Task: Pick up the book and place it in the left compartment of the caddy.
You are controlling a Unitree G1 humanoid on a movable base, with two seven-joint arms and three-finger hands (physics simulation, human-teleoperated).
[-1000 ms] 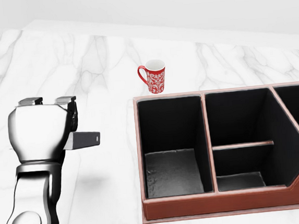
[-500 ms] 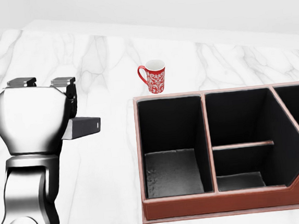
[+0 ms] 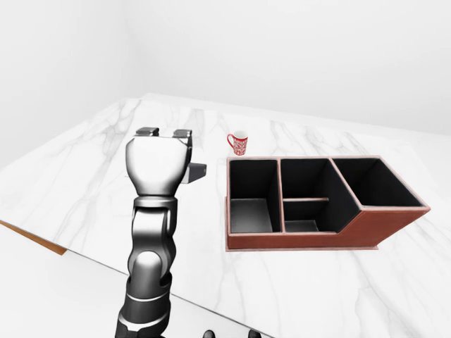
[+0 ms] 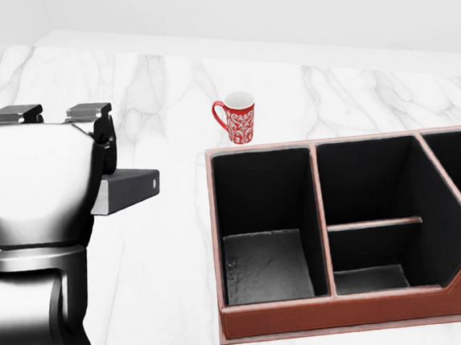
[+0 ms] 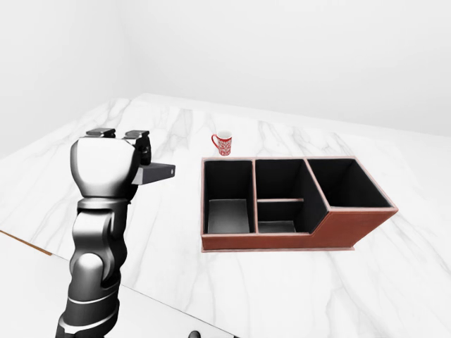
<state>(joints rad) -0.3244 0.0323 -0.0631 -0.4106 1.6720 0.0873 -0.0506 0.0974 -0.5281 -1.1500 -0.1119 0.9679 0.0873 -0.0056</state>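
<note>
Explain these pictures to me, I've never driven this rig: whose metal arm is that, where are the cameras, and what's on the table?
All three pictures come from cameras on the robot's head, looking out over its arms; the two eye views are nearly the same picture, taken from further off. They are simulator renders. The shiny arm is the robot's own left arm, ending in its left hand. That hand grips a dark book, held above the marble table, to the left of the caddy in every view. The caddy is a brown box with black compartments; the left one looks empty. A red patterned mug stands beyond the caddy. The right hand is not visible.
</note>
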